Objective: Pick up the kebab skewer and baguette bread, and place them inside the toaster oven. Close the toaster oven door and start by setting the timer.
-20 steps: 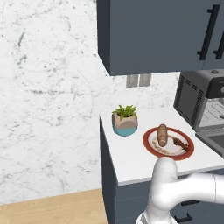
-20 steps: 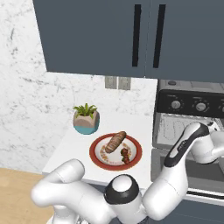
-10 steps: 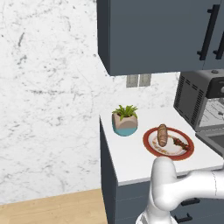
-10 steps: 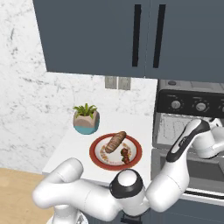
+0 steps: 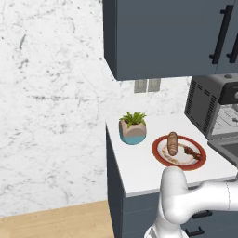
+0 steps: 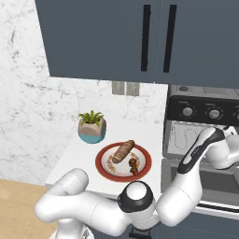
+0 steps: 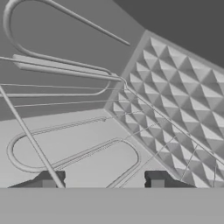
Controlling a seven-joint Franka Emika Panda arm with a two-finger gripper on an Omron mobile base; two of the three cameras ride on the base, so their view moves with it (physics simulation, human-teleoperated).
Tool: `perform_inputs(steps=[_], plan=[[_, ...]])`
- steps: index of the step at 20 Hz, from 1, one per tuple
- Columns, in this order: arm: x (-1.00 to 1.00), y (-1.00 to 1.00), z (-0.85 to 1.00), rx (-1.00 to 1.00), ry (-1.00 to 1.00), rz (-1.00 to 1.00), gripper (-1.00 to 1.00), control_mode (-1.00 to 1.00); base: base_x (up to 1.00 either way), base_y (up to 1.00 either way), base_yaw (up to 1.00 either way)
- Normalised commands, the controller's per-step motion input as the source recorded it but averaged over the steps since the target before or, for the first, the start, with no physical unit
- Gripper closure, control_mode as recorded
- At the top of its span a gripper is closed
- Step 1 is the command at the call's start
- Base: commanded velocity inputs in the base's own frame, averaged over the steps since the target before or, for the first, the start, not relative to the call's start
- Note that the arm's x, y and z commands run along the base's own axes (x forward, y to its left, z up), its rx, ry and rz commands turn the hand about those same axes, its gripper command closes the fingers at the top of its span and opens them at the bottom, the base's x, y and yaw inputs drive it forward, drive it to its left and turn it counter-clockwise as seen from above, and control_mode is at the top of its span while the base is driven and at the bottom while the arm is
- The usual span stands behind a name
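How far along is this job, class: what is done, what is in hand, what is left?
Done: the toaster oven stands open. In hand: the pincer is inside it, over the wire rack, holding nothing. Left: the skewer and bread lie on the plate; loading, closing the door and setting the timer remain.

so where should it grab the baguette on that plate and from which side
Grip the baguette across its middle, coming down from above, probably. It lies flat on the plate, a stubby loaf narrower across than along, so the fingers should straddle its short width. It lies diagonally in the right base view, so turn the hand to match. The skewer lies close at one end, so stay at the middle.
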Motion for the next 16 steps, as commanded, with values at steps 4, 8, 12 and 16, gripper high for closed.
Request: perform_inputs(steps=[4, 8, 12, 16], plan=[[0.04, 0.0, -0.29, 0.0, -0.01, -0.07, 1.0, -1.0, 0.0, 0.0, 0.0], [-0.06, 0.0, -0.08, 0.0, -0.03, -0.12, 1.0, -1.0, 0.0, 0.0, 0.0], [-0.7, -0.01, -0.01, 0.0, 0.0, -0.18, 1.0, -1.0, 0.0, 0.0, 0.0], [-0.99, -0.04, 0.0, 0.0, 0.0, -0.19, 1.0, -1.0, 0.0, 0.0, 0.0]])
